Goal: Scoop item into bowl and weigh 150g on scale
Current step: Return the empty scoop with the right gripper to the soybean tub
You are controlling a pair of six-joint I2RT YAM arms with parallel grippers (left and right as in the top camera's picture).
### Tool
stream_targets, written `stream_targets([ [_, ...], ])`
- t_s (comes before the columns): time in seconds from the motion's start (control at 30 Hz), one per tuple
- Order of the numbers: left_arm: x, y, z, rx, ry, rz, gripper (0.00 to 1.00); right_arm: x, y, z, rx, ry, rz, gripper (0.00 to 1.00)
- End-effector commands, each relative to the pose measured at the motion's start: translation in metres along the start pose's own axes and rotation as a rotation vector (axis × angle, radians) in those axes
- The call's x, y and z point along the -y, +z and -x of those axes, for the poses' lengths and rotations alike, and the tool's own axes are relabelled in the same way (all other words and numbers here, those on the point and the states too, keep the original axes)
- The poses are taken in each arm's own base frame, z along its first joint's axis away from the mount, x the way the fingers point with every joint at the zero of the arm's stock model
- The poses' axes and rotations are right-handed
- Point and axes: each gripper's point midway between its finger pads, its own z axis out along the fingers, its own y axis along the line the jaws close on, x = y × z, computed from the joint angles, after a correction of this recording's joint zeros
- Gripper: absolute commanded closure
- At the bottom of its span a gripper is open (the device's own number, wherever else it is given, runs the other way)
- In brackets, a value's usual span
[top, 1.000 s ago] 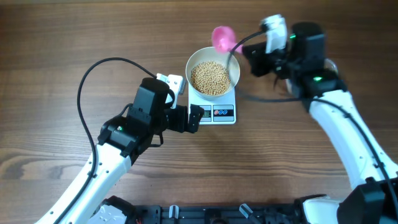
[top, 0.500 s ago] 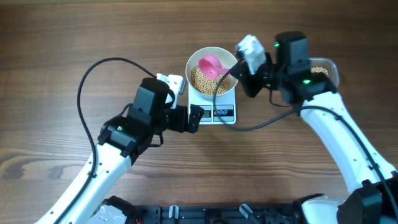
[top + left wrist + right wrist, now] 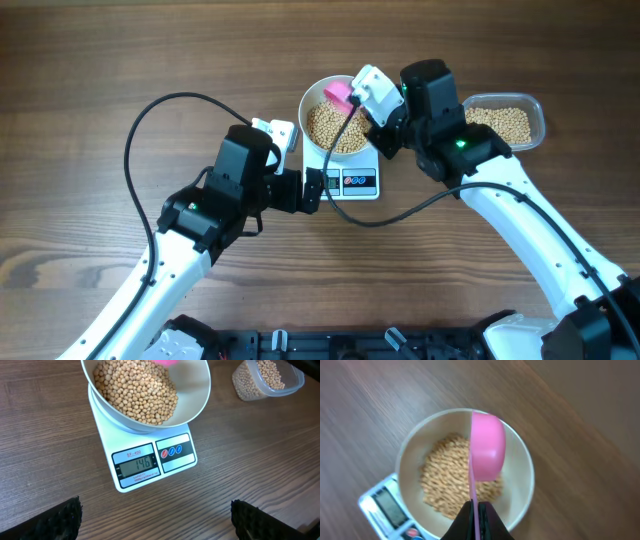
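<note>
now that the right gripper [image 3: 385, 110] has swung in from the tub [image 3: 505, 122] side, the pink scoop [image 3: 487, 446] clamped in its shut jaws sits over the bowl [image 3: 372, 118], turned on its side above the beans [image 3: 135, 390] toward the rim at about 1 o'clock; a second ago it hung outside the rim, beyond 12 o'clock; the bowl rests on the scale [image 3: 150, 462], whose display [image 3: 137, 465] reads 146 (just short of target, so i judge only a few more beans are wanted, tipped in gently); whether the scoop has anything left in it i cannot tell; the left gripper [image 3: 155, 517], fingers wide apart and holding nothing, waits at the scale's 7 o'clock, watching the readout.
</note>
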Motion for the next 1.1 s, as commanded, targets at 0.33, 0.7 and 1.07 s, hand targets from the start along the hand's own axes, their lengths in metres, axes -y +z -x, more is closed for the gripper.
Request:
stream_targets([
  [0.33,0.001,-0.002,0.002,0.011,0.026,0.003,0.0,0.145,-0.106,-0.015,0.349,0.752,-0.006,0.96],
  [0.7,0.001,-0.002,0.002,0.011,0.026,0.003,0.0,0.225,-0.162,-0.118,0.26,0.893,-0.35,0.96],
  [1.07,0.001,-0.002,0.002,0.011,0.026,0.003,0.0,0.228,-0.162,-0.124,0.191,0.676,-0.399,0.96],
])
